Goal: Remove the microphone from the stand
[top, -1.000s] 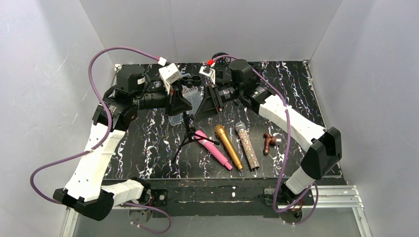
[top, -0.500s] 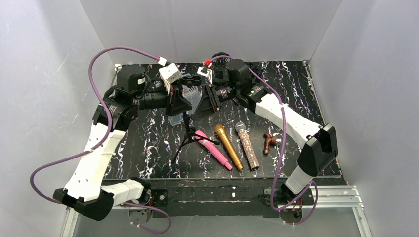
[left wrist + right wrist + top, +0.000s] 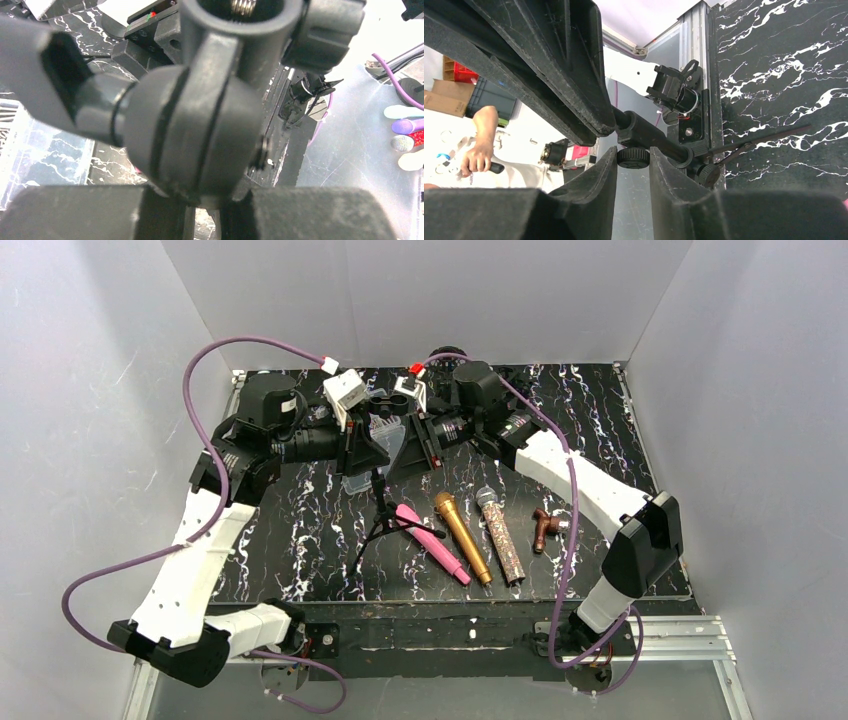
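The stand (image 3: 383, 512) is a small black tripod with a clip (image 3: 380, 400) on top. No microphone shows in the clip. Three microphones lie flat on the table to its right: pink (image 3: 432, 542), gold (image 3: 462, 537) and glittery (image 3: 501, 537). My left gripper (image 3: 372, 455) reaches in from the left, shut on the stand's stem just under the ball joint (image 3: 192, 130), which fills the left wrist view above my left gripper (image 3: 206, 212). My right gripper (image 3: 405, 462) comes from the right. Its two fingers (image 3: 604, 180) press both sides of the stand's small ribbed knob (image 3: 633, 156).
A clear plastic box (image 3: 392, 440) lies on the black marbled table (image 3: 300, 510) behind the stand. A small brown piece (image 3: 545, 528) lies right of the microphones. White walls close in the table on three sides. The two grippers nearly meet at the stand.
My right gripper has shifted a little left toward the stand and its jaws have narrowed onto the knob. The left gripper and the stand have stayed put.
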Robot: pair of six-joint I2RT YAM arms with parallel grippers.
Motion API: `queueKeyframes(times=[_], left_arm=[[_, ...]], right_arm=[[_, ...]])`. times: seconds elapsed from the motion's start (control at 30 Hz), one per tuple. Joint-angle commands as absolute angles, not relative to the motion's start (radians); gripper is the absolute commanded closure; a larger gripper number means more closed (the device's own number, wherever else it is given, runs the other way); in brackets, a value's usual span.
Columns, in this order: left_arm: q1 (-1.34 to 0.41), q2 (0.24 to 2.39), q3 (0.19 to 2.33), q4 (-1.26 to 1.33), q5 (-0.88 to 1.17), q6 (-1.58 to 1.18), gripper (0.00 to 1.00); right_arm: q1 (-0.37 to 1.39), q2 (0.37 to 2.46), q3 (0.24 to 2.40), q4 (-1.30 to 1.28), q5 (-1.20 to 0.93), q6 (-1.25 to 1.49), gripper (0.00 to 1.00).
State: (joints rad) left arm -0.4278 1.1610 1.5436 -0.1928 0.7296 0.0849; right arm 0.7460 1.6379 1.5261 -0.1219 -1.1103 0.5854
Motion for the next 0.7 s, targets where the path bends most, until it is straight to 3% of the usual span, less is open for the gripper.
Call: queueKeyframes(times=[0.0,0.17,0.67], left_arm=[[-0.433,1.137,1.541,-0.133,0.744,0.045,1.00],[-0.432,1.133,1.544,-0.125,0.736,-0.035,1.00],[-0.431,1.119,1.538,-0.127,0.712,-0.326,1.00]], right_arm=[[0.767,1.635,1.579,-0.158,-1.106,0.507,0.72],[0.773,1.603,1.615,-0.309,-1.029,0.320,0.97],[0.785,1.420,1.665,-0.576,-0.520,-0.294,0.99]])
